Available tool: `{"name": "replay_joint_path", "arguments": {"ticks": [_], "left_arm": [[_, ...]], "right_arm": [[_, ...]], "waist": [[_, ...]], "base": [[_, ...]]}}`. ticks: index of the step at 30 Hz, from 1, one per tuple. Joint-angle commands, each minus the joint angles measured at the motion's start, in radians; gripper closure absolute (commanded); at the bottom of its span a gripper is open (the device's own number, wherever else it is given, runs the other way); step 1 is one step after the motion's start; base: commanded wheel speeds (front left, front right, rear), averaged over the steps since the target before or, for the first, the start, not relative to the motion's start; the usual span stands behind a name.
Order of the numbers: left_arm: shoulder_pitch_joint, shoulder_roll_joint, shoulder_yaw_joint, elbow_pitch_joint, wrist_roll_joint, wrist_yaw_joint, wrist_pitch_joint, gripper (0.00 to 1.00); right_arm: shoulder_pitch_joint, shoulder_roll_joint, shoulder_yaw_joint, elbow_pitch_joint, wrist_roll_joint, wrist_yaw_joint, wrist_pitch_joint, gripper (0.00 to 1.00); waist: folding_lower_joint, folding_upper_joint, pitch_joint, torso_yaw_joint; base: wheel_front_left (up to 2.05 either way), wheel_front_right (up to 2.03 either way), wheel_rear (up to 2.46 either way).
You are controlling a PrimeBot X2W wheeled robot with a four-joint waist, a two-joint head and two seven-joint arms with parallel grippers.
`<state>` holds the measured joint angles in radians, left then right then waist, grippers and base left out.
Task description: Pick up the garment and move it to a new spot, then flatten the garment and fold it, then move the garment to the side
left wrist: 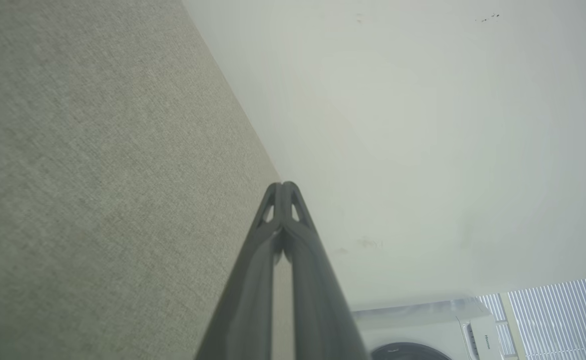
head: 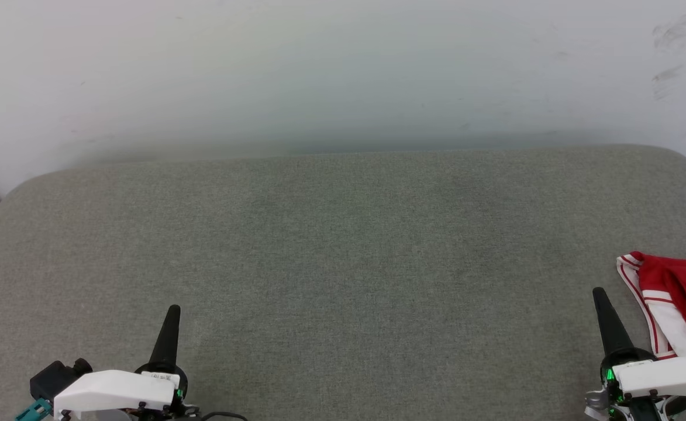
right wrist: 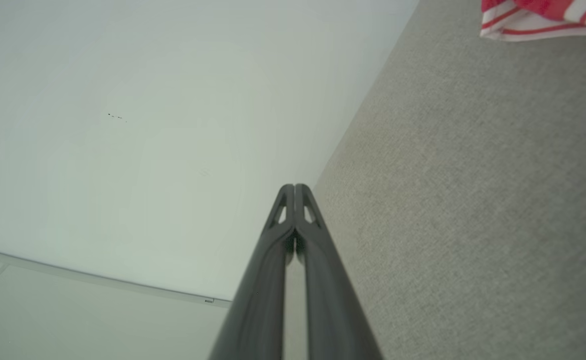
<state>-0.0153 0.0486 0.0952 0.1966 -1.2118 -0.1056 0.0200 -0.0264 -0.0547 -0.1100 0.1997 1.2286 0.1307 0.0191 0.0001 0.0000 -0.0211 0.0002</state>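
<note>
From the head, we see the left claw [head: 172, 310] at lower left, its fingers pressed together into one spike and holding nothing; the right claw [head: 599, 292] at lower right is likewise together and empty; both show against the grey cushion [head: 343, 263], with the wall [head: 343, 70] behind; the shirt [head: 685, 292] lies on the cushion at the right edge, just beside the right claw and cut off by the frame; its striped white trim runs from a far corner back toward us, slanting right, so the visible part lies far-to-near; we cannot tell which way the collar points.

From the left wrist, the fingers meet at the tips; cushion on the left, wall on the right, a washer [left wrist: 422, 325] at bottom right.

From the right wrist, the fingertips touch; the shirt's striped edge sits in the top right corner, on the cushion, well apart from the tips.
</note>
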Motion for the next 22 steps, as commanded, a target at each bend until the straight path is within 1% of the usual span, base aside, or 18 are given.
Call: {"name": "replay_joint_path", "arguments": {"ticks": [1,22], "left_arm": [[-0.026,0.002,0.003,-0.003,-0.025,-0.005,0.005,1.0],[-0.064,0.002,0.012,0.023,-0.207,-0.017,0.05,1.0]], "right_arm": [[-0.026,0.003,-0.002,-0.001,0.027,0.0,0.007,1.0],[-0.058,0.005,-0.004,0.021,0.2,0.0,0.052,1.0]], "waist": [[-0.0001,0.0,0.001,0.0],[-0.0001,0.0,0.011,0.0]], "base": [[0.0,0.0,0.0],[0.0,0.0,0.0]]}}
